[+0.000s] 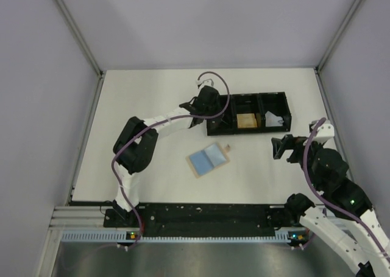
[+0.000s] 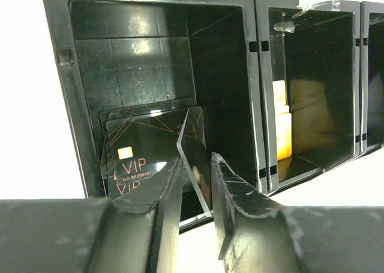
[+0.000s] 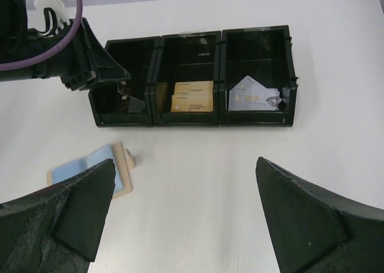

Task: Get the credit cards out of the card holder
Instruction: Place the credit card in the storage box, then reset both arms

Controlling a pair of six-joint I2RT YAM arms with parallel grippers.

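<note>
The card holder lies open and flat mid-table, its blue inner panels up inside a tan border; in the right wrist view the card holder shows partly behind a finger. My left gripper reaches into the left compartment of the black tray. A dark glossy credit card stands on edge between the parted jaws of the left gripper, with a gap on either side. Black VIP credit cards lie on the compartment's floor. My right gripper hovers open and empty to the right.
The tray holds gold cards in its middle compartment and a silver card in the right one. A small tan tab sticks out beside the holder. Bare table lies between the holder and the right gripper.
</note>
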